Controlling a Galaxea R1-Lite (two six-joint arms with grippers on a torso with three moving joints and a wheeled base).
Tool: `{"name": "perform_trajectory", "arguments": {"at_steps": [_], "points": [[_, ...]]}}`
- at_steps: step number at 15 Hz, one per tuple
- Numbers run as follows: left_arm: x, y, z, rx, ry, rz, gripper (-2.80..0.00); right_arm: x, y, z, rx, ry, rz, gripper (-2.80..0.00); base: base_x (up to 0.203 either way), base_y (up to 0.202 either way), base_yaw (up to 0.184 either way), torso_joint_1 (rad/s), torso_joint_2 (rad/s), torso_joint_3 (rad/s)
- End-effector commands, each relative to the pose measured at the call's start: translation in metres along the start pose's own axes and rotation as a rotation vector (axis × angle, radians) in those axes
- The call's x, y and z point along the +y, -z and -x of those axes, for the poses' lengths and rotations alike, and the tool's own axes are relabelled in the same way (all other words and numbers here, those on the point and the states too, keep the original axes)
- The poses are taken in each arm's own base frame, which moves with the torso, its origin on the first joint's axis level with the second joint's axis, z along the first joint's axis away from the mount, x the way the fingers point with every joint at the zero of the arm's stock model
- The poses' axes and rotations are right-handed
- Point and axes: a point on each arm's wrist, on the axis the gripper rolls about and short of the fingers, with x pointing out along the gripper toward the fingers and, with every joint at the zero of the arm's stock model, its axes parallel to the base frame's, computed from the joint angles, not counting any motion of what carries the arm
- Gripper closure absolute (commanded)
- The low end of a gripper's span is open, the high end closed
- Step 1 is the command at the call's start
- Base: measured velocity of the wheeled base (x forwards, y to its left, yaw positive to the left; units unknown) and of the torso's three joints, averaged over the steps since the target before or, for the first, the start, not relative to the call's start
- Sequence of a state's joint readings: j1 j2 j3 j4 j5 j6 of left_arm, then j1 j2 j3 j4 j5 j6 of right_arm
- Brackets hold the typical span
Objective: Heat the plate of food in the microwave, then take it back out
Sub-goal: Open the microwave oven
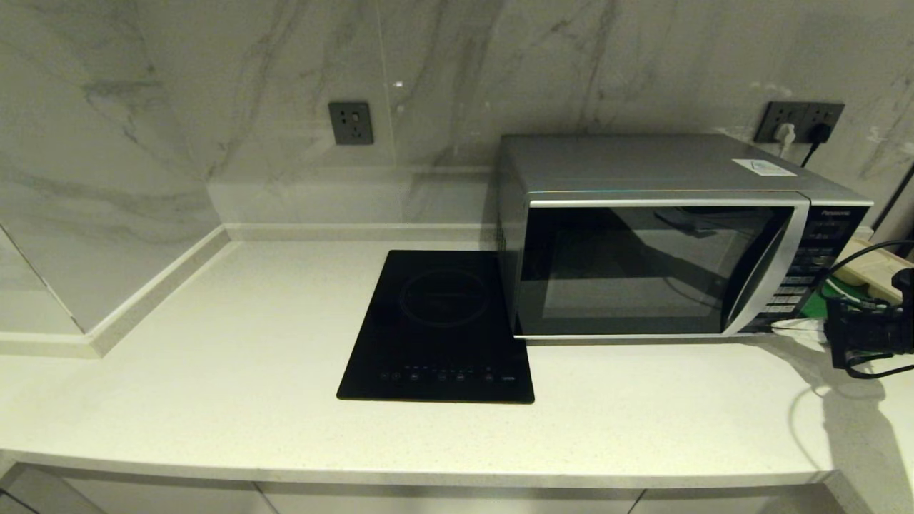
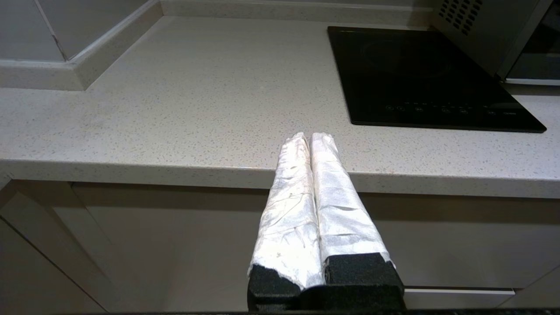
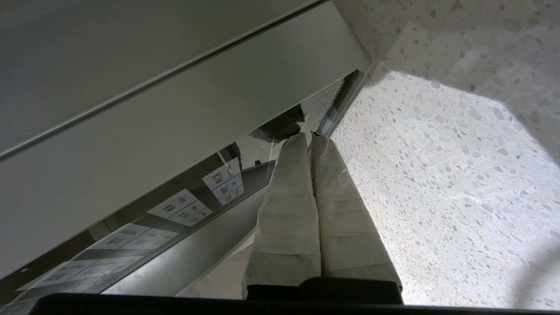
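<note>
So the right tool (image 3: 308,142) has its fingers pressed together, empty, tips right at the lower front corner of the microwave (image 1: 657,268) by its button panel. Door's shut; it sits toward the worktop's (image 1: 214,400) back right. Left tool (image 2: 310,140) is closed too, parked off the front edge.

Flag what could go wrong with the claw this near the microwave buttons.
The shut right claw sits by the microwave's lowest buttons; a slight drift could press the wrong one. The door is shut, and no plate shows through its dark glass. Arm cables hang near the counter and could snag.
</note>
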State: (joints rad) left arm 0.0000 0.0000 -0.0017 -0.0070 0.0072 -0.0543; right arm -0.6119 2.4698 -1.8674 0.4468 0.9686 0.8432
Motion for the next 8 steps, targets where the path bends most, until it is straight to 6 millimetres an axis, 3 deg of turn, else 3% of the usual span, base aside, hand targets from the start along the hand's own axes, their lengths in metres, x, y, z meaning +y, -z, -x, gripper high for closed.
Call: {"name": "perform_trajectory", "arguments": {"at_steps": [1, 4, 8], "points": [[0.000, 0.000, 0.000, 0.000, 0.000, 0.001, 0.00, -0.002, 0.001, 0.000, 0.007, 0.000, -0.014, 0.00, 0.000, 0.000, 0.000, 0.000, 0.00, 0.000], [0.000, 0.000, 0.000, 0.000, 0.000, 0.001, 0.00, -0.008, 0.007, 0.010, 0.007, 0.010, -0.031, 0.00, 0.000, 0.000, 0.000, 0.000, 0.00, 0.000], [0.000, 0.000, 0.000, 0.001, 0.000, 0.001, 0.00, 0.013, 0.044, 0.051, -0.005, -0.028, 0.089, 0.00, 0.000, 0.000, 0.000, 0.000, 0.00, 0.000]]}}
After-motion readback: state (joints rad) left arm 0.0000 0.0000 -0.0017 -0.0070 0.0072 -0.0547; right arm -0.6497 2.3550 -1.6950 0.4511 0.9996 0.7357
